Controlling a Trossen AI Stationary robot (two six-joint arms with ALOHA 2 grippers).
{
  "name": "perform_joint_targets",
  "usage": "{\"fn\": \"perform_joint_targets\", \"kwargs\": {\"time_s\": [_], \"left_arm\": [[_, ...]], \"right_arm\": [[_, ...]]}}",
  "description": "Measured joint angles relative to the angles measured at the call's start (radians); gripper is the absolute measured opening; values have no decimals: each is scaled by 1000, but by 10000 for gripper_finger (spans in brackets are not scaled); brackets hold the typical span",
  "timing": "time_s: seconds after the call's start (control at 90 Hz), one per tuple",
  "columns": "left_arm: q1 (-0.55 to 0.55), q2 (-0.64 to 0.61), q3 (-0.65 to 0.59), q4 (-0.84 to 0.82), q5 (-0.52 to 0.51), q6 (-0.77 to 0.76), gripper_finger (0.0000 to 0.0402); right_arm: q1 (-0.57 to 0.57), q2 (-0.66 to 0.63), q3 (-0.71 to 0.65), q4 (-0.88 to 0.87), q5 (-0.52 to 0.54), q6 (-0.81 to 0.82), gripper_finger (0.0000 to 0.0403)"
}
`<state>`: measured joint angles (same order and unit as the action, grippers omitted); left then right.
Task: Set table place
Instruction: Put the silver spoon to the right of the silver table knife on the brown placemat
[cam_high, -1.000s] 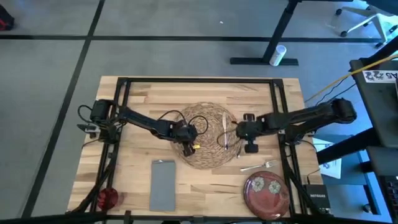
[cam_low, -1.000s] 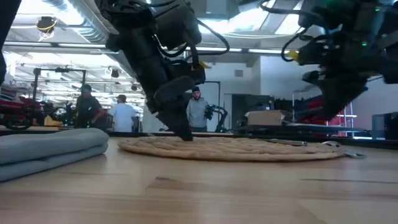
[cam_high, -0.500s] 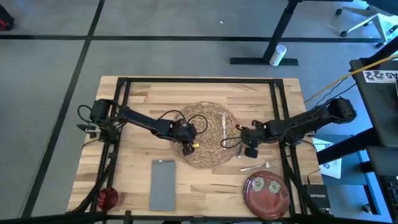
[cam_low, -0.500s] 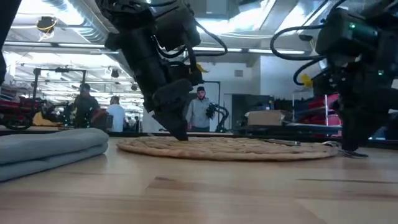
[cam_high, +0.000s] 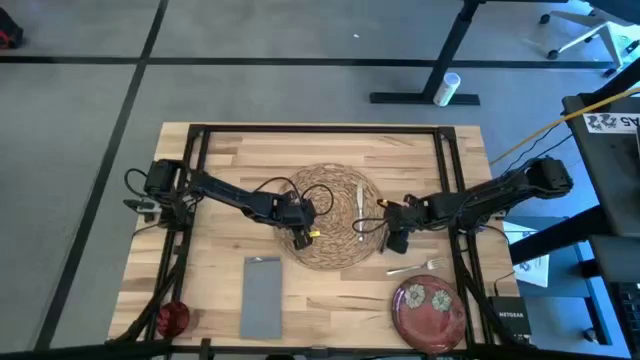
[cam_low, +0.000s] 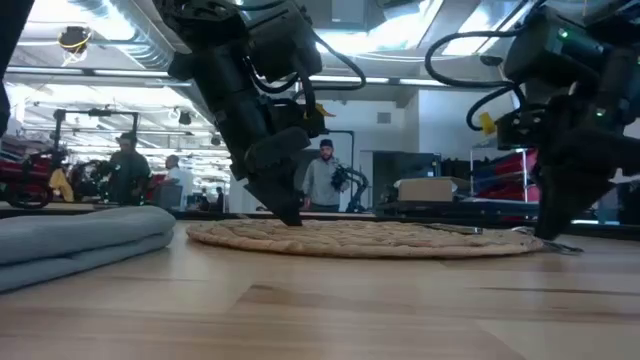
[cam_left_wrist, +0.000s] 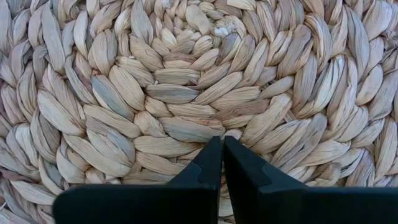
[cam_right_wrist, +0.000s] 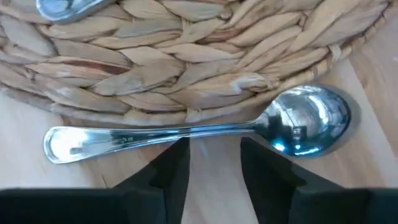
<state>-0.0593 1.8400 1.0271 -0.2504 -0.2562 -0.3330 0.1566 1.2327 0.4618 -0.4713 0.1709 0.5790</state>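
Lying against rim of round woven straw mat, silver spoon: shiny bowl on pale table, slim handle along mat edge. My right gripper narrowly parted just over handle. My left gripper pinched closed, tips on mat centre.

Table — mat, napkin, plate, fork, cup.

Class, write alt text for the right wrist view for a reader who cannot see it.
A silver spoon lies beside the woven mat's edge, on the wooden table, with the right end effector open just above its handle.
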Motion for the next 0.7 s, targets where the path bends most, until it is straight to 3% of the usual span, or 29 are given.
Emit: {"fn": "perform_joint_targets", "kwargs": {"time_s": [0.467,0.7], "left_arm": [[0,0,-1,8,-3,0,0],[0,0,-2,21,-3,0,0]], "right_arm": [[-72,2,-1,2,157,68,127],[-107,-3,-123,191,185,105,127]]}}
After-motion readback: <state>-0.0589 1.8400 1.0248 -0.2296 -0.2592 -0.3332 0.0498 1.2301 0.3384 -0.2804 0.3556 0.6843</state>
